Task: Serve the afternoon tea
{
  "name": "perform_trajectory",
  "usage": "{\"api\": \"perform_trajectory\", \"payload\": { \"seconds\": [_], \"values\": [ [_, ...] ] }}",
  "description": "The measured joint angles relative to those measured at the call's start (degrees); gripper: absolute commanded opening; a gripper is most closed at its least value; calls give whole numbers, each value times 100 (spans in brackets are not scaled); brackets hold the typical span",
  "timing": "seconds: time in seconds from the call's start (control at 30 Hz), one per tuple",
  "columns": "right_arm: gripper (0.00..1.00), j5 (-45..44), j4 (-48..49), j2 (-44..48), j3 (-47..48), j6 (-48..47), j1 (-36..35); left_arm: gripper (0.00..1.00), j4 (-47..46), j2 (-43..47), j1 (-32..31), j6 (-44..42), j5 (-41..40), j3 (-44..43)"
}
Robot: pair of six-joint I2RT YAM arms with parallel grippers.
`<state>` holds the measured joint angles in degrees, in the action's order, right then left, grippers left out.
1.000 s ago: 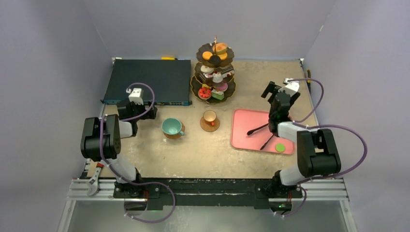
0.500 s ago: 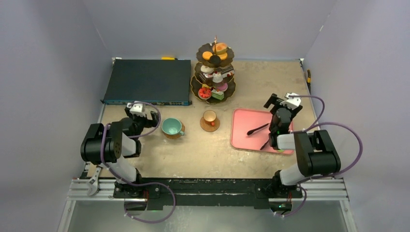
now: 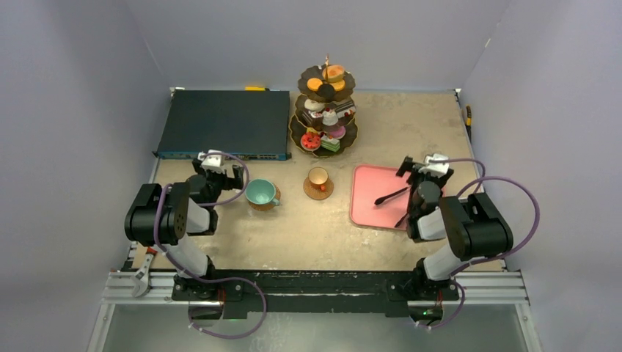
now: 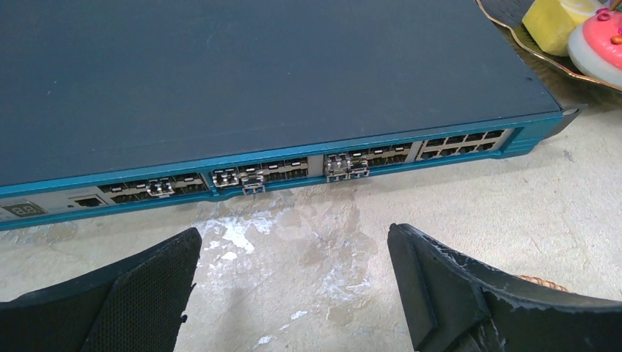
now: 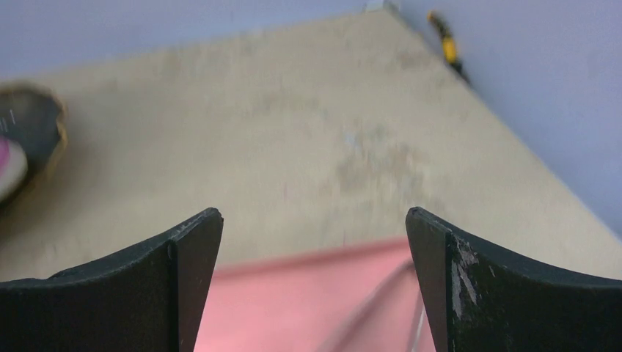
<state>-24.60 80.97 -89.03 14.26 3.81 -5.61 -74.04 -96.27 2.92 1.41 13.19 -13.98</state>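
The dark three-tier stand (image 3: 326, 110) stands at the back centre, loaded with small toy cakes. Its bottom tier (image 4: 524, 37) shows a yellow cake (image 4: 561, 15) and a pink cake (image 4: 598, 44). A teal cup (image 3: 260, 193) and a smaller tan cup (image 3: 318, 177) each sit on a brown woven coaster (image 3: 318, 191). My left gripper (image 3: 218, 169) (image 4: 293, 235) hangs open over bare table, left of the teal cup. My right gripper (image 3: 424, 167) (image 5: 314, 215) is open above the pink tray (image 5: 308, 301), holding nothing.
A blue network switch (image 3: 224, 121) (image 4: 257, 81) lies at the back left, just ahead of my left gripper. Black tongs (image 3: 392, 196) lie on the pink tray (image 3: 370, 194). A wrench (image 3: 143, 275) rests by the near rail. A yellow-handled tool (image 3: 468, 114) lies at the right edge.
The right arm has drawn back toward its base. The left gripper came off the switch's front edge toward the teal cup; the right gripper came nearer over the tray. Both stayed open.
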Motion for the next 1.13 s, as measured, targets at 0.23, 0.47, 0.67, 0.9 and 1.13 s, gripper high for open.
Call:
{"api": "perform_trajectory", "payload": {
  "seconds": [0.23, 0.47, 0.67, 0.9, 1.13],
  "values": [
    [98, 26, 81, -162, -136, -42, -155, 99, 13, 0, 0, -17, -50, -2],
    [98, 22, 369, -160, -33, -90, -114, 99, 13, 0, 0, -17, -61, -2],
    [98, 24, 393, -160, -35, -92, -114, 99, 13, 0, 0, -17, -61, -2],
    [98, 24, 393, -160, -33, -94, -114, 99, 13, 0, 0, -17, -63, -2],
    [98, 26, 393, -160, -33, -101, -114, 99, 13, 0, 0, -24, -68, -2]
  ]
}}
